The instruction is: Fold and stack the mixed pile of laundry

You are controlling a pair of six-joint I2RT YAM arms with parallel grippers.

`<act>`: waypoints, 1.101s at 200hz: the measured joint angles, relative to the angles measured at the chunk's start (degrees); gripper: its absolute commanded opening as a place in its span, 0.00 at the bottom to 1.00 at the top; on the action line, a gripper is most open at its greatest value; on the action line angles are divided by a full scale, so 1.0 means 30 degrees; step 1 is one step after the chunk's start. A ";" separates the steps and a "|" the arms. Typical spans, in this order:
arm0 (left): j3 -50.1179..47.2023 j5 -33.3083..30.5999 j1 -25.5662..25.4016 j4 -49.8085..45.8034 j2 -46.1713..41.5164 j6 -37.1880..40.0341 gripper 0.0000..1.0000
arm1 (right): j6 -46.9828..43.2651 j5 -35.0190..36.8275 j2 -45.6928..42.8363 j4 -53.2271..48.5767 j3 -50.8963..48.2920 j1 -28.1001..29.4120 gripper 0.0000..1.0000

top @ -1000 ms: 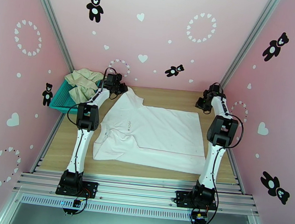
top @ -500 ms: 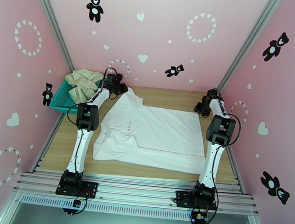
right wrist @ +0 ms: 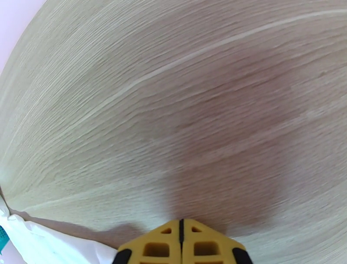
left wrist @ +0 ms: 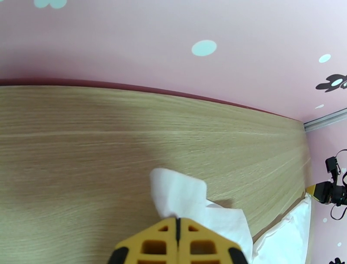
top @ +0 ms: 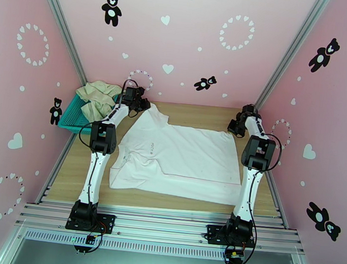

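Observation:
The white T-shirt point(top: 181, 155) lies spread flat on the wooden table point(top: 200, 114). My left gripper point(top: 139, 104) sits at its far left sleeve, shut on the T-shirt. In the left wrist view a fold of the T-shirt point(left wrist: 180, 195) sticks out past the closed left gripper point(left wrist: 177, 220). My right gripper point(top: 234, 127) is at the shirt's far right corner. In the right wrist view the right gripper point(right wrist: 181, 222) is shut. The T-shirt's edge point(right wrist: 39, 245) runs up to its left finger, and no cloth shows past the tips. The cream-beige garment point(top: 96, 99) is heaped in the basket.
The teal mesh basket point(top: 73, 117) stands at the table's far left corner, against the pink wall. Pink walls close in the table on three sides. Bare wood lies behind the shirt and in a strip along its near edge.
The right gripper has shifted a little left, onto the shirt's far right corner, and its jaws have closed. The left arm and the shirt have not moved.

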 measured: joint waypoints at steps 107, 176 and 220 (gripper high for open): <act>-0.5654 0.1202 0.0474 0.1253 -0.4758 0.0743 0.00 | -0.0874 -0.0197 -0.1931 -0.0233 -0.0656 -0.0182 0.00; -1.0557 0.2171 0.0619 0.3038 -0.7708 0.1362 0.00 | -0.1515 -0.0474 -0.4867 0.0036 -0.3708 -0.0306 0.00; -1.3879 0.2193 0.0619 0.3963 -1.0251 0.1880 0.00 | -0.1821 -0.0503 -0.6229 0.0350 -0.5850 -0.0670 0.00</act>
